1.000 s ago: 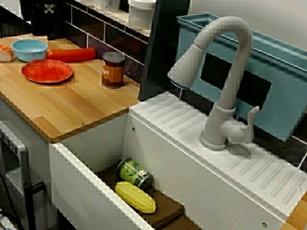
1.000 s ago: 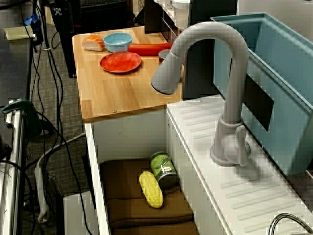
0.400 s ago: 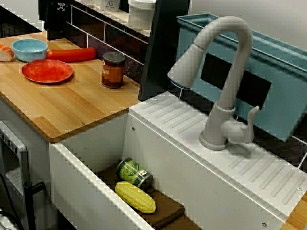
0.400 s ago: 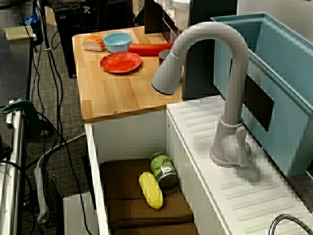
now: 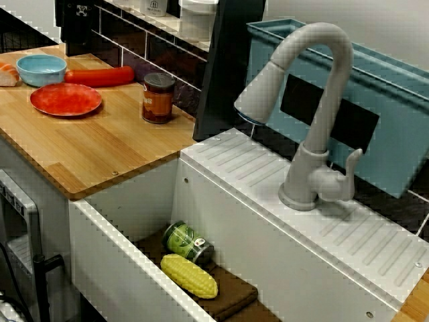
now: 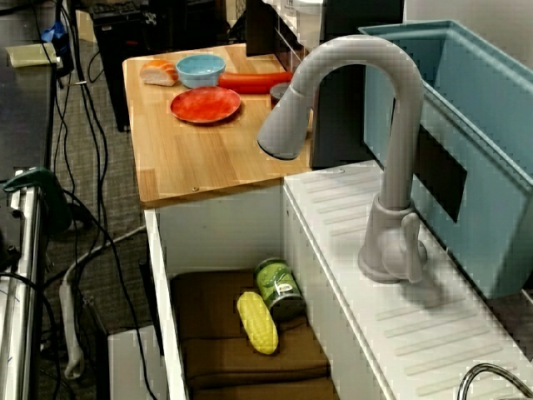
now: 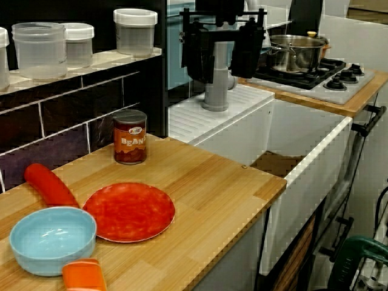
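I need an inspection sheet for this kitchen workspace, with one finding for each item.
Surface: wooden counter; white sink lined with a brown cloth.
Job's things: plate, bowl, sausage and can on the counter, none touched.
Clutter: corn and green tin lying side by side in the sink.
Grippers: gripper open, empty, high over the counter.
Cables: black cables on the floor beside the counter.
Surroundings: faucet, blue rack, jars on a shelf, pot on a stove.
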Tool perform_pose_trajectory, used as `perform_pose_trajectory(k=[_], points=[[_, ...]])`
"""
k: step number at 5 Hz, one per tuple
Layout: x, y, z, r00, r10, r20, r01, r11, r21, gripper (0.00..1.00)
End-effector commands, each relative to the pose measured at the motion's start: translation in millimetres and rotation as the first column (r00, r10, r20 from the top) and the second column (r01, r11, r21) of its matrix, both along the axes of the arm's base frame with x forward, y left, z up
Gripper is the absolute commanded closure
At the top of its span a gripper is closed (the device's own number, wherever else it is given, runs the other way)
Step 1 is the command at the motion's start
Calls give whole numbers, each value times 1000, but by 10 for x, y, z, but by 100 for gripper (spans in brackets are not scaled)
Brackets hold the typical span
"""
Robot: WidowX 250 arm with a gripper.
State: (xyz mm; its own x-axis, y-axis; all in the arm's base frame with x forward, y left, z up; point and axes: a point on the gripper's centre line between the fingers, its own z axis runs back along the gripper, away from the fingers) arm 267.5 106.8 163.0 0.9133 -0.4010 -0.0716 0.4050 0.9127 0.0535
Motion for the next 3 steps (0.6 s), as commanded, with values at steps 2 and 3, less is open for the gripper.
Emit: perform_pose_trajectory(k=[2,3], points=[[14,188,318,998,21,62,-19,999,-33,0],[-13,321,261,997,6,80,-7,1000,10,0]])
